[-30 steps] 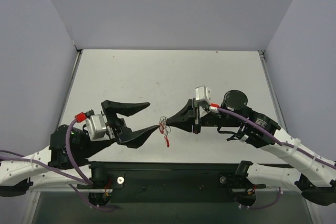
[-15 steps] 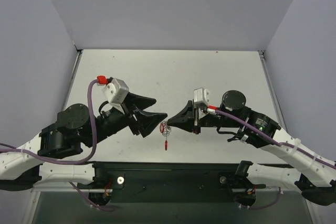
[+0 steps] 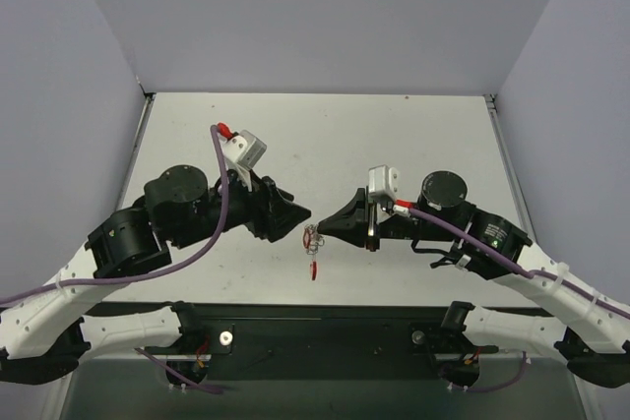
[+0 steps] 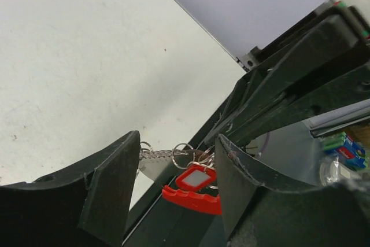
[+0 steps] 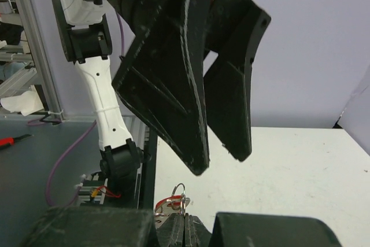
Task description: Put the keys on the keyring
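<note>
The keyring (image 4: 192,198) is a red curved clip with a ridged edge, joined to a bunch of thin silver wire rings. It hangs in the air above the counter (image 3: 413,135), between the two arms. The right pincer (image 3: 322,231) is pressed together on the wire rings and holds the bunch up. The keys (image 4: 197,178), a tiny red rectangular tag with a pale centre, sit just above the clip among the rings. The left pincer (image 3: 298,219) is spread, its fingers (image 4: 110,183) either side of the bunch, apart from it
</note>
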Robot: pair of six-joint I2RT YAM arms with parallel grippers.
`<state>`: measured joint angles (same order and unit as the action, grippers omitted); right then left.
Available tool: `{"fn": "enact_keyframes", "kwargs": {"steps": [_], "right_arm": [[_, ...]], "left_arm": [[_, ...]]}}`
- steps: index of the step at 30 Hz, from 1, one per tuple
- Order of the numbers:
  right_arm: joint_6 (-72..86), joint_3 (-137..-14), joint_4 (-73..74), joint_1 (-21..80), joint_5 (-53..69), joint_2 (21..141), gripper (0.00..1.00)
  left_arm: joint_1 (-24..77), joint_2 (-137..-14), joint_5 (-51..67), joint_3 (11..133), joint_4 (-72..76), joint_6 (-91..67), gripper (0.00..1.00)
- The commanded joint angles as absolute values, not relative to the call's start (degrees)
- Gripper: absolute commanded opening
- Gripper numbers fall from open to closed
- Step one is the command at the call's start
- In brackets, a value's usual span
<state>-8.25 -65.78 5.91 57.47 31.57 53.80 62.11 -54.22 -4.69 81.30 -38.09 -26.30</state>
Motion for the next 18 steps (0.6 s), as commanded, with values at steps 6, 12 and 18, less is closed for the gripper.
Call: {"fn": "enact_keyframes", "kwargs": {"steps": [6,12,18], "right_arm": [[-9.23,-66.18,3.52,57.57,30.76,52.12,0.0],[-9.32,-66.01,3.43,57.57,30.32,52.47,0.0],[-9.32,-66.36,3.52,57.48,30.23,52.73,0.0]], "left_arm": [[56.52,-53.44,9.32,78.75,-35.25,-29.27,0.64],[55.46,-52.56,12.39,76.91,-32.79,-29.88,0.63],[55.46,-53.35,15.2,76.03,-31.91,-29.53,0.61]]}}
